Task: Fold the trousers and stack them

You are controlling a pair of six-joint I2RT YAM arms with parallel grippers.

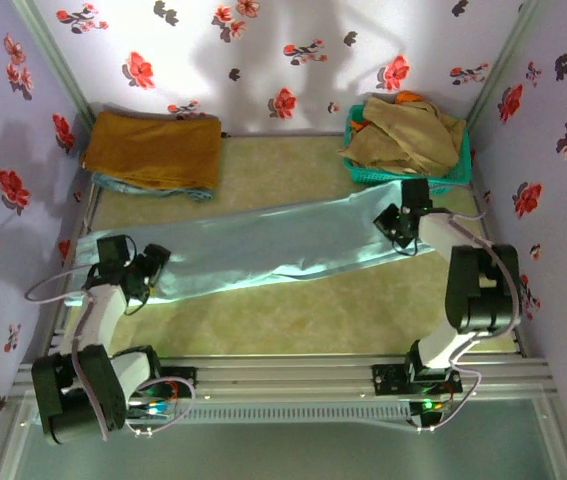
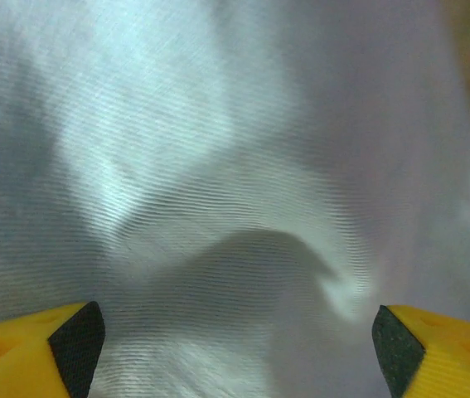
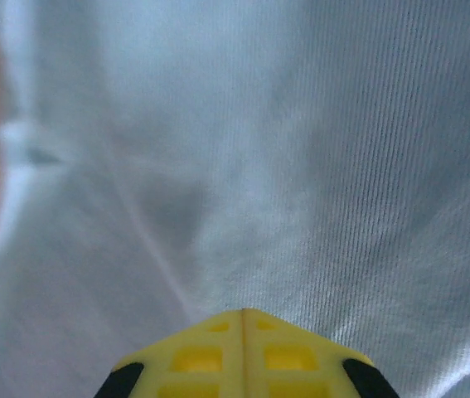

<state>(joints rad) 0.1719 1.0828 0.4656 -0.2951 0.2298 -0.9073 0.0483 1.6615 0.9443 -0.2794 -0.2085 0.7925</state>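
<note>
Our left hand (image 1: 149, 266) is spread wide over the left end of the trousers (image 1: 273, 245). The cloth lies between its pads (image 2: 75, 342) but is not caught. The trousers lie as one long, flat band across the tabletop (image 1: 303, 320), from the near left to the far right, not yet folded in their length. At the right end, our right hand (image 1: 400, 226) is pressed together and seems to pinch the cloth there. We judge that the first fold is only being prepared. Next, the left hand must close on its end, so that one end can be carried over to the other.
</note>
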